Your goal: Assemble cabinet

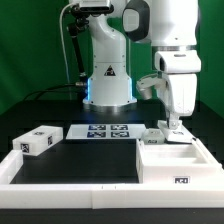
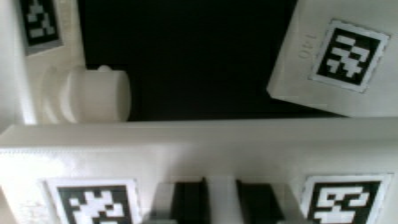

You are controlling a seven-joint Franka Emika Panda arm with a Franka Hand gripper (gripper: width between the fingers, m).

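1. The cabinet body (image 1: 176, 162) is lying at the near side of the table, toward the exterior view's right. Its open side is facing up and its inner compartments are showing.
2. No panel appears to be fitted to it yet. A small white block (image 1: 37, 141) is sitting well apart at the exterior view's left, and a small tagged piece (image 1: 153, 135) is lying just beside the body's far edge. I judge that most of the assembly is yet to be done.
3. The marker board (image 1: 104, 131) is lying flat on the far side, between the block and the tagged piece.
4. The gripper (image 1: 171, 123) is hanging low at the body's far edge with its fingers drawn almost together. Whether they are pinching a thin edge, I cannot tell.
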